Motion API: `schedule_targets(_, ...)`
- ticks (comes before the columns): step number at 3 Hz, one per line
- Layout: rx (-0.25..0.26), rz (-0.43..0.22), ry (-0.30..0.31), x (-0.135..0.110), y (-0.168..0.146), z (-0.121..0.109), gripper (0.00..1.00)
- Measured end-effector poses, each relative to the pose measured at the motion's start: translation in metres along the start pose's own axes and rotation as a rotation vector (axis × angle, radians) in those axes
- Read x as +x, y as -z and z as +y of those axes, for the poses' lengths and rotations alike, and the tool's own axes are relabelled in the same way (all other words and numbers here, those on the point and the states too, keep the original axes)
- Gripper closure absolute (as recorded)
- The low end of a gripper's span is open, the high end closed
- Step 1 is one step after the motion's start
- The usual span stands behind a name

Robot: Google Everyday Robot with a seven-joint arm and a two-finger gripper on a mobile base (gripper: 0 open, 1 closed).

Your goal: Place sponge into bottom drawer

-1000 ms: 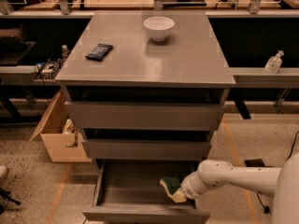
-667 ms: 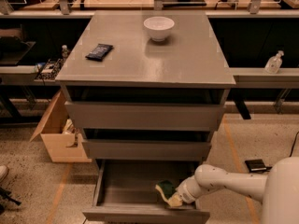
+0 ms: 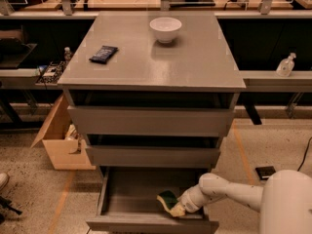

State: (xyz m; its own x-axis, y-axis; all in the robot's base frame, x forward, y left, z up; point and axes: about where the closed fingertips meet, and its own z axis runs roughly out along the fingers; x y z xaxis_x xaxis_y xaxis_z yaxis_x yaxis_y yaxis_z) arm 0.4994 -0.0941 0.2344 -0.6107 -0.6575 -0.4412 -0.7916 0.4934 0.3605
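Observation:
The bottom drawer of the grey cabinet is pulled open, its floor bare on the left. The sponge, dark green over yellow foam, sits tilted low inside the drawer toward its right front. My gripper reaches in from the right at the end of the white arm and is shut on the sponge's right end. Whether the sponge touches the drawer floor cannot be told.
A white bowl and a flat black packet lie on the cabinet top. The two upper drawers are closed. A cardboard box stands on the floor at the left. A bottle stands on the right shelf.
My gripper has moved left and a little lower with the sponge, deeper into the open bottom drawer. The arm has stretched further out.

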Motion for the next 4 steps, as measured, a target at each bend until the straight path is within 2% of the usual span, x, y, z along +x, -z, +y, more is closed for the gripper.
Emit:
schedule_targets(2, 0.019, -0.107, 0.045, -0.037, -0.037, 0.006, 1.0)
schedule_targets(3, 0.028, -0.173, 0.022, -0.056, -0.06, 0.007, 1.0)
schedule_targets(4, 0.016, -0.218, 0.002, -0.074, -0.081, 0.005, 1.0)
